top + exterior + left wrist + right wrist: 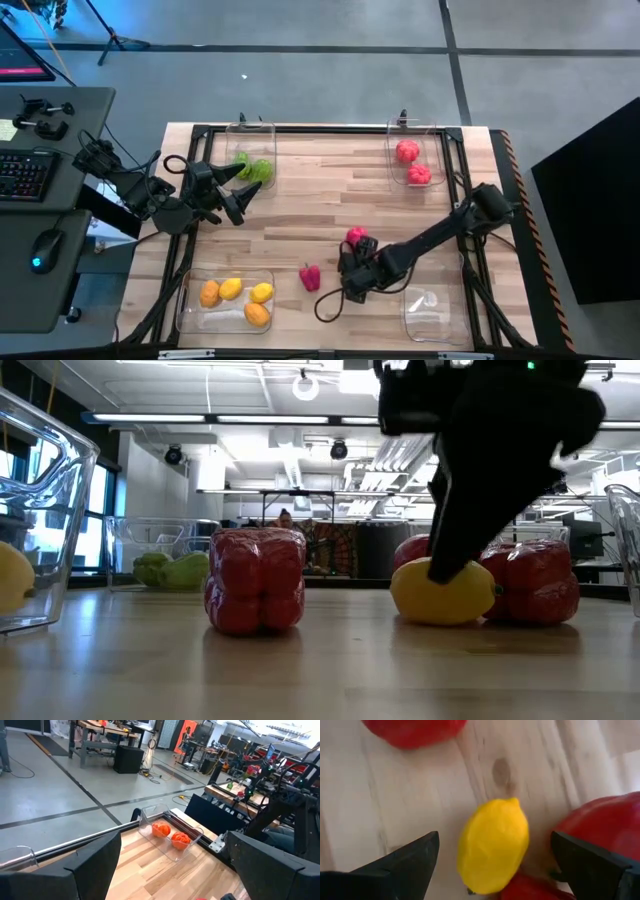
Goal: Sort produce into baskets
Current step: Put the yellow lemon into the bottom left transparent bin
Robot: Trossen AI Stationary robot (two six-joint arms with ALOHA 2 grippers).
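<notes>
a wooden tabletop [300, 215] is carrying four clear baskets, one near each corner, seen from above. the right hand [352, 272] is reaching low over the middle of the near half of the tabletop, its fingers spread wide on either side of a yellow lemon [493, 845] lying on the wood; the fingers are not touching it. a magenta-red pepper [355, 237] is sitting just beside that hand, toward the far edge, and another red pepper [310, 277] is standing alone toward the near left basket. the near left basket [192, 312] is holding four yellow and orange pieces [236, 300]. the far left basket [262, 135] is holding green pieces [257, 168]. the far right basket [432, 150] is holding two red pieces [412, 162]. the near right basket [432, 312] is sitting by the near right corner. the left hand [238, 190] is hovering beside the far left basket with its fingers spread and gripping nothing.
</notes>
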